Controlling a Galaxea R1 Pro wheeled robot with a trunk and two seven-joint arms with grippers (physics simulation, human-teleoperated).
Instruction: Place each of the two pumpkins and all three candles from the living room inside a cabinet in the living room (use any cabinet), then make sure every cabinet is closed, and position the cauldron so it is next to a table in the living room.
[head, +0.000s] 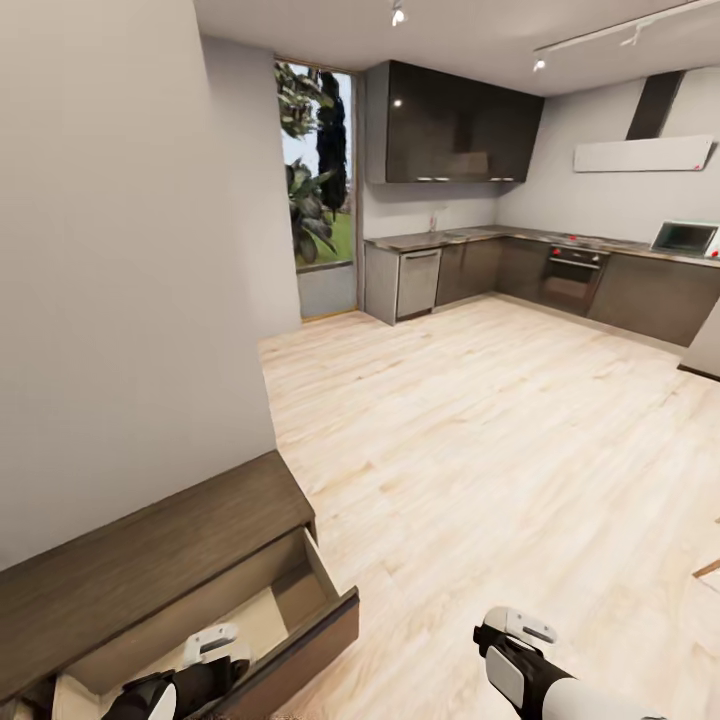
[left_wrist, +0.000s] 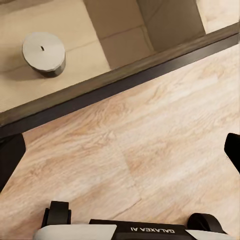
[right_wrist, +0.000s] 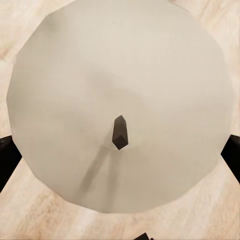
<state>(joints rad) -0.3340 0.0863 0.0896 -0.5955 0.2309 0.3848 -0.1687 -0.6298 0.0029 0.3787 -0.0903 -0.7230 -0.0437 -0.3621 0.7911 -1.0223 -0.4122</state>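
1. We take the cabinet (head: 150, 560) as our landmark: a long, low, dark-brown console against the grey wall, with one drawer (head: 290, 600) pulled out at its end nearer the kitchen, showing a light beige inside.
2. In the left wrist view we see one candle (left_wrist: 44, 53) standing upright on the floor of that open drawer, close to the drawer's dark front edge (left_wrist: 125, 82). Its top is pale, with a tiny wick mark.
3. Our left pincer (left_wrist: 120, 152) hangs just outside the drawer front, over the wooden floor (left_wrist: 150, 150); its dark fingertips (left_wrist: 10, 155) stand far apart at the two sides of the picture, spread, with nothing between them.
4. In the head view the left arm (head: 180, 680) sits right at the open drawer's front, and the right arm (head: 530, 670) is well away from the cabinet, over bare floor.
5. In the right wrist view a second candle (right_wrist: 120, 105) sits between the fingers of the right pincer (right_wrist: 120, 165): we look straight down on its pale top and dark wick (right_wrist: 120, 132). The dark fingertips (right_wrist: 7, 160) show at both sides of the candle, close against its rim, so the pincer is pinching it.
6. Beyond the cabinet, across the floor, stand grey kitchen units (head: 520, 270) and a tall window (head: 320, 170).
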